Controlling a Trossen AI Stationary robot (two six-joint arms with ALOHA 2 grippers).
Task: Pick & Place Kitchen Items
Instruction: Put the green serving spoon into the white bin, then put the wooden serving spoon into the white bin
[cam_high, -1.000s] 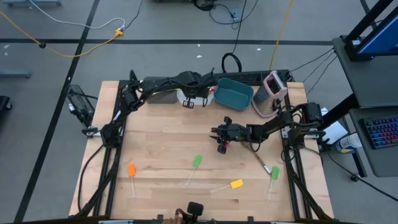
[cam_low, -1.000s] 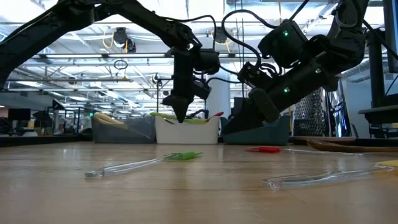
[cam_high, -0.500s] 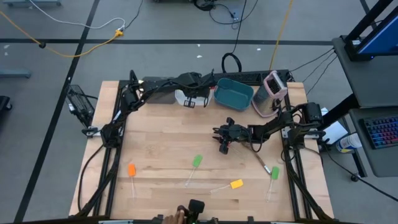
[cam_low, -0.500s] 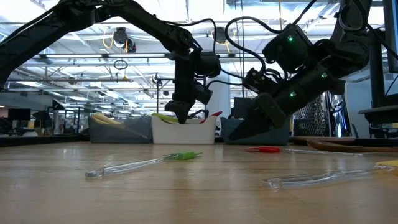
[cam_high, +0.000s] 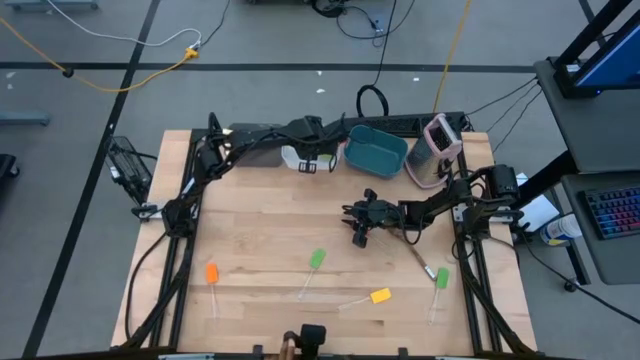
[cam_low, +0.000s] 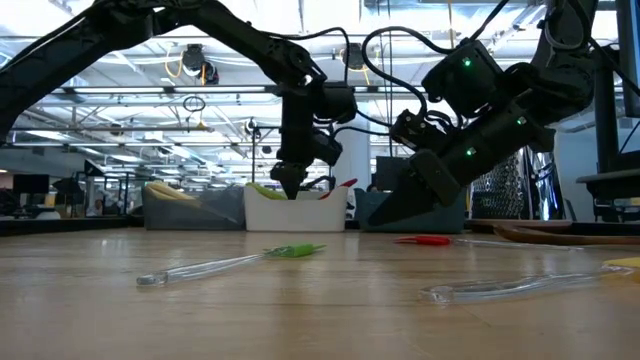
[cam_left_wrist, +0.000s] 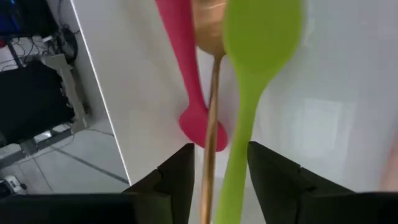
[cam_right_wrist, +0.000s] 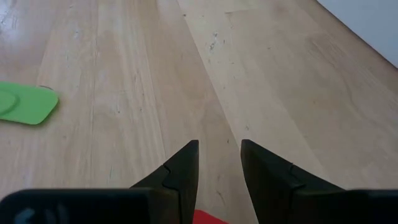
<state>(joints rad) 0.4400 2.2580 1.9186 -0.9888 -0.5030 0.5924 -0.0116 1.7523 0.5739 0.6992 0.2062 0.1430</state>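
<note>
My left gripper (cam_left_wrist: 219, 146) stands open over the white tub (cam_low: 300, 210) at the table's far side. A green spoon (cam_left_wrist: 261, 37), a gold spoon (cam_left_wrist: 211, 25) and a pink-red spoon (cam_left_wrist: 186, 68) lie in the tub. The green and gold handles run between the fingers. My right gripper (cam_right_wrist: 219, 144) hangs open low over the table's middle (cam_high: 358, 235). A red spatula head (cam_low: 425, 240) lies flat on the wood beside it. Green (cam_high: 317, 259), orange (cam_high: 212, 273), yellow (cam_high: 380, 296) and another green spatula (cam_high: 442, 277) lie flat nearer the front. My left gripper points down into the tub with the green spoon's handle (cam_left_wrist: 239, 168) and the gold spoon's handle (cam_left_wrist: 210, 168) between its spread fingers. Whether a finger touches either handle, I cannot tell. The green spoon leans up over the tub's rim.
A teal tub (cam_high: 376, 150) and a pink-and-grey appliance (cam_high: 438, 140) stand at the far right, a dark grey tub (cam_low: 195, 205) left of the white one. A wooden spoon (cam_high: 425, 258) lies by the right green spatula. Bare wood lies at the left and centre.
My right gripper has shifted a little toward the table's right edge, then held still. My left gripper has stayed over the white tub.
</note>
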